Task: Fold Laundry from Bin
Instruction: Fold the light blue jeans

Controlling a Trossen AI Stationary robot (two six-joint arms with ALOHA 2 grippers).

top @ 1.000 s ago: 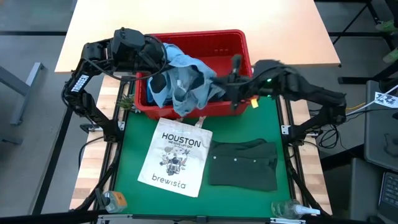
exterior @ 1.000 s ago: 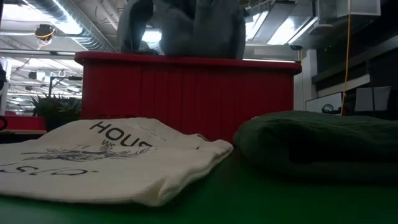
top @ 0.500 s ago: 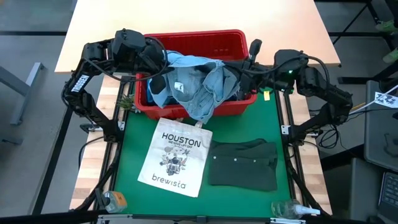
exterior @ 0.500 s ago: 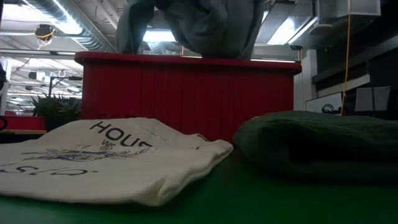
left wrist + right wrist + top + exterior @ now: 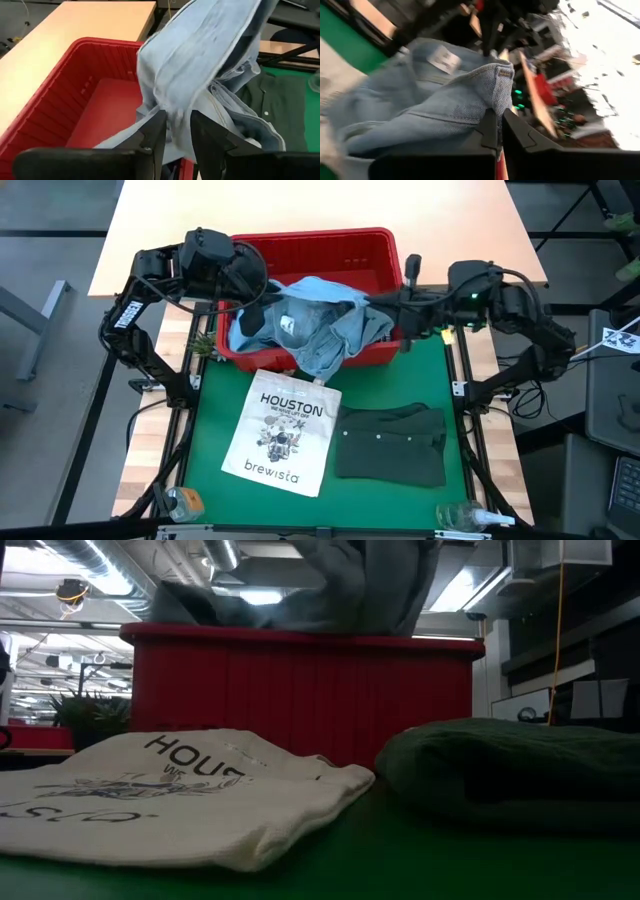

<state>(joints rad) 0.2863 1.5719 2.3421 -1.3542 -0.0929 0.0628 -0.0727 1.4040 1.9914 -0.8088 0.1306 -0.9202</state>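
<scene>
The light blue denim shirt (image 5: 315,320) hangs spread over the red bin (image 5: 350,245), between my two grippers. My left gripper (image 5: 255,305) is at the bin's left side, fingers apart, with a strand of the shirt (image 5: 200,60) running through the gap. At the bin's right side my right gripper (image 5: 385,308) is shut on the shirt. The shirt's lower part droops over the bin's near rim (image 5: 300,640). A folded dark green garment (image 5: 390,442) lies flat on the green mat. My left gripper (image 5: 177,132) has a bunched fold of the denim (image 5: 175,112) between its parted fingers. The cloth rises from the gap toward the other arm. Whether the fingers touch it, I cannot tell. My right gripper (image 5: 497,132) pinches a seamed edge of the shirt (image 5: 500,82) between its two fingers, coming roughly level from the table's right. The cloth is lifted clear there and stretches away toward the left arm.
The white "HOUSTON brewista" tote bag (image 5: 283,435) lies flat left of the green garment, its handle reaching the bin. Clear containers stand at the mat's near corners (image 5: 180,502) (image 5: 465,517). A small plant (image 5: 203,343) is by the bin's left corner. A beige tabletop (image 5: 200,220) lies beyond.
My right gripper has drawn back toward the table's right edge and risen a little, pulling the shirt with it. The shirt has gone from a bunched heap to a sheet spread across the bin. Its left part, near my left gripper, has sunk lower.
</scene>
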